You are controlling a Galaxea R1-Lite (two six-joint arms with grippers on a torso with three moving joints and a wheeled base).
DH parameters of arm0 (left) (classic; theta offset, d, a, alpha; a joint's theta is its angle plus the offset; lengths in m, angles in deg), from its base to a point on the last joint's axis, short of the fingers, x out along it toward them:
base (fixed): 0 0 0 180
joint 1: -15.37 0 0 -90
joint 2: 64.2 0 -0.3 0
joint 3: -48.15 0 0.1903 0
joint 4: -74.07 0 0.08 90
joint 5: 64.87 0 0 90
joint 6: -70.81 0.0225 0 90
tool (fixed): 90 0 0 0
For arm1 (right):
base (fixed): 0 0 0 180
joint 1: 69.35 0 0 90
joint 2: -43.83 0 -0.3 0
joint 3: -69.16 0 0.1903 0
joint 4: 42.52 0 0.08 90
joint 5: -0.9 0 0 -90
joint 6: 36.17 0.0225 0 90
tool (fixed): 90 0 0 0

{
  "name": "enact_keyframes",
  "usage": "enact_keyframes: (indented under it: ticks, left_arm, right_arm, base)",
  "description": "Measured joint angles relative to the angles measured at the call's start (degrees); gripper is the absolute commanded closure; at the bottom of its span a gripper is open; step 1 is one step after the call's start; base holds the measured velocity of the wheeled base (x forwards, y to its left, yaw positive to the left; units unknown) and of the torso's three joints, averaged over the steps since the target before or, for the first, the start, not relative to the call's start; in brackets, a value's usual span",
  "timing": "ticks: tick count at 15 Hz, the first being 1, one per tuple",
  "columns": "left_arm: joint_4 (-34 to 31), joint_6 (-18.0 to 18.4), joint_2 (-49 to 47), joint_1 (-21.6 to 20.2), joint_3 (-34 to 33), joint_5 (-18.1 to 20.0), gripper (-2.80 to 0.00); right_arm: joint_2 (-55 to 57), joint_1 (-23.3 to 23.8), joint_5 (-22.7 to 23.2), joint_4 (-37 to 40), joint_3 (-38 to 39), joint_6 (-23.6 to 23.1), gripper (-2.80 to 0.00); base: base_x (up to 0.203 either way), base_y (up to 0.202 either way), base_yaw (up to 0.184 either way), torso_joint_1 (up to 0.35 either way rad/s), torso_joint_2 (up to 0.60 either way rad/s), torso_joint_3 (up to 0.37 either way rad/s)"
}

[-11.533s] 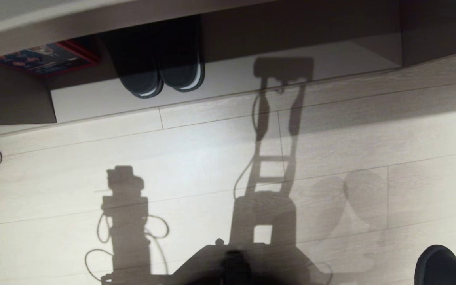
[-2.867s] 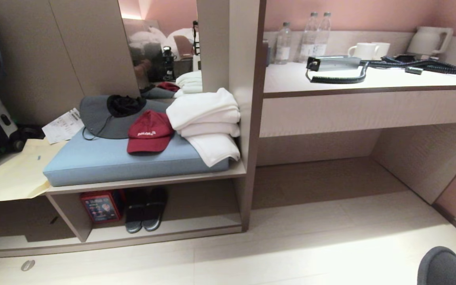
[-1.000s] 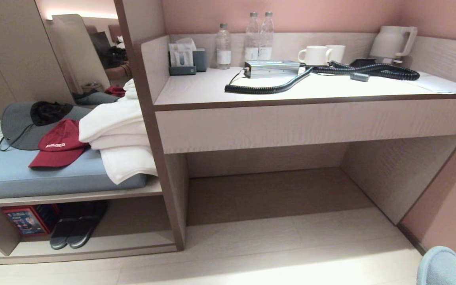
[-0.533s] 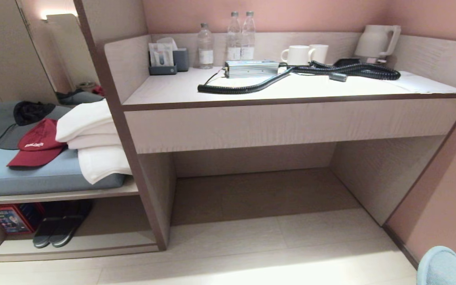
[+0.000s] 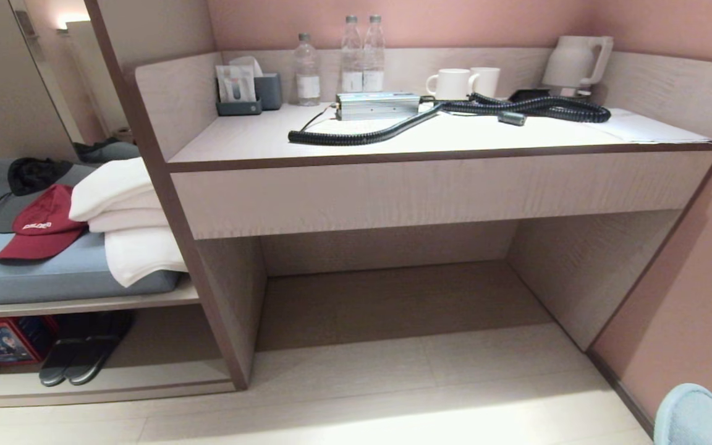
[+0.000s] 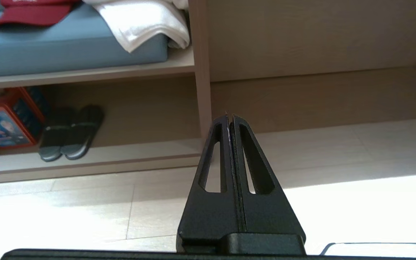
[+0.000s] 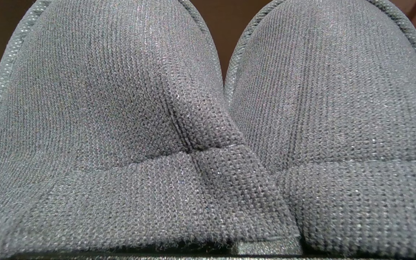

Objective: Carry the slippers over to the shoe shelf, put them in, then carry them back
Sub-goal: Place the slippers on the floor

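Fingers of the left gripper [image 6: 230, 117] are pressed flat together with nothing between them, held low above the pale floor [image 5: 393, 395]. Right gripper is hidden behind the slippers [image 7: 208, 137]; its fingers are clamped down on the pair, whose two grey-blue knit toe bands fill the right wrist view side by side and touching. From the head camera only the slippers' rounded toes [image 5: 696, 414] show, at the near right corner, well apart from the shelving.

Largest item: desk counter [image 5: 430, 191] with its drawer front, centre to right, open recess beneath. On its top: a coiled black cable [image 5: 393, 127], a silver box [image 5: 377, 105], a kettle [image 5: 575, 62] at far right, two white mugs [image 5: 464, 83], three water bottles [image 5: 343, 62], a small grey organiser [image 5: 248, 93].

Left of the upright panel: blue cushion [image 5: 34, 272] carrying folded white towels [image 5: 127, 222], a grey hat [image 5: 4, 191] and a red cap [image 5: 38, 222].

Shoe shelf [image 5: 146, 377] sits below the cushion, at floor level, near left. Inside it: a black pair of slippers [image 5: 81, 355] just beside a red box [image 5: 0, 340] at its left end; right part of the cubby is bare.
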Motion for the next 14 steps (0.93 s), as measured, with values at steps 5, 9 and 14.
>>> enact_keyframes:
  ticks: [5, 9, 14]
  left_arm:
    - [0.00, -0.84, 0.00, 0.00, 0.00, 0.15, 0.00]
    - [-0.01, -0.84, 0.00, 0.00, 0.00, 0.21, 0.00]
    - [0.00, -0.95, 0.00, 0.00, 0.00, 0.23, 0.00]
  right_arm:
    - [0.00, 0.06, 0.00, 0.02, 0.00, 0.74, 0.00]
    - [0.00, 0.07, 0.01, 0.02, 0.00, 0.76, 0.00]
    - [0.00, 0.02, 0.00, 0.02, 0.00, 0.80, 0.00]
  base:
    - [0.000, 0.000, 0.000, 0.001, 0.00, -0.191]
    - [0.000, 0.000, 0.000, 0.003, 0.00, -0.195]
    - [0.000, 0.000, 0.000, 0.002, 0.00, -0.197]
